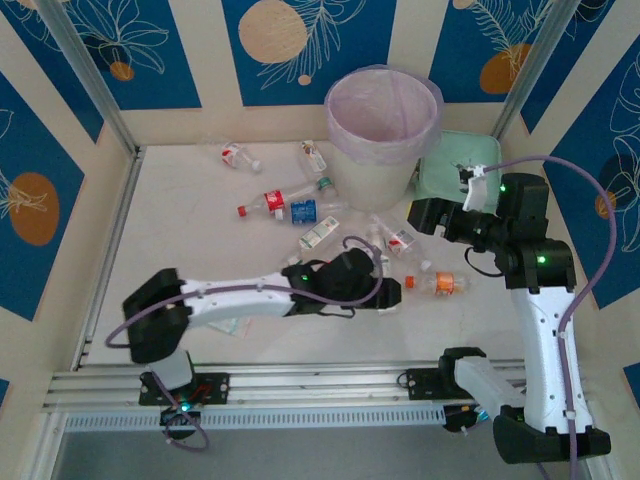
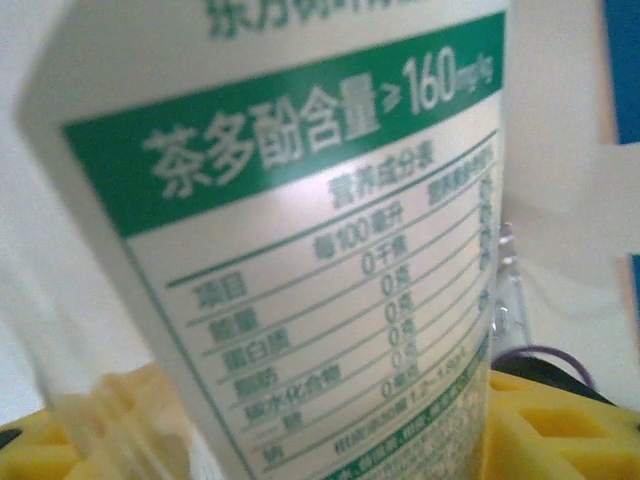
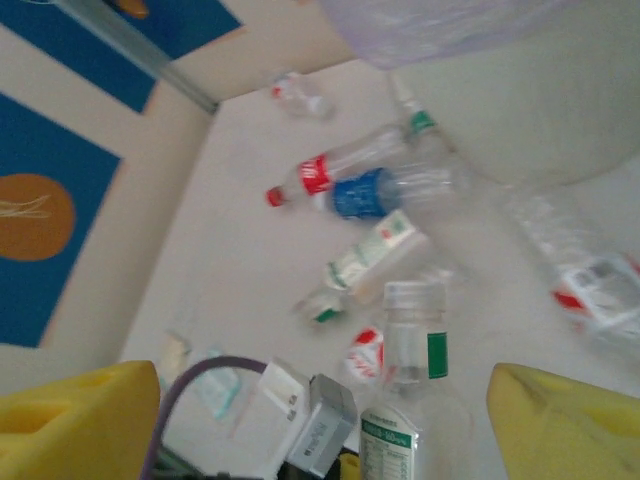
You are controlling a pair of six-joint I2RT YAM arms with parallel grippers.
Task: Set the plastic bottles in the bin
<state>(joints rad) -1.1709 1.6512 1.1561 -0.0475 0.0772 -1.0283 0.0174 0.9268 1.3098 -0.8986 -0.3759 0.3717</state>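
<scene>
Blue-and-cream patterned walls are boxing in a white tabletop (image 1: 190, 235), where small clear plastic bottles are lying scattered in front of the bin (image 1: 372, 172). One green-labelled bottle (image 2: 320, 250) is sitting between the yellow pads (image 2: 560, 435) of the left gripper (image 2: 300, 455), which is clasping it from both sides. Its white label, with a green band and printed characters, is looming close to the left wrist camera. Farther back, a red-capped bottle (image 1: 262, 204) is lying side by side with a blue-labelled bottle (image 1: 306, 210), both just left of the bin. A green-and-white bottle (image 1: 320, 232) is lying just nearer than those two. A small red-labelled bottle (image 1: 238, 156) is resting apart near the far left wall, and an orange-capped bottle (image 1: 437, 284) is lying on its side near the end of the left arm. The bin, a round cream bucket lined with a pale pink bag, is standing upright at the far edge of the tabletop. The right gripper (image 3: 325, 390) is hanging over the right edge of the scatter with its yellow fingers spread wide, gripping nothing. A mint-green case (image 1: 458, 168) is sitting just beside the bin on its right.
</scene>
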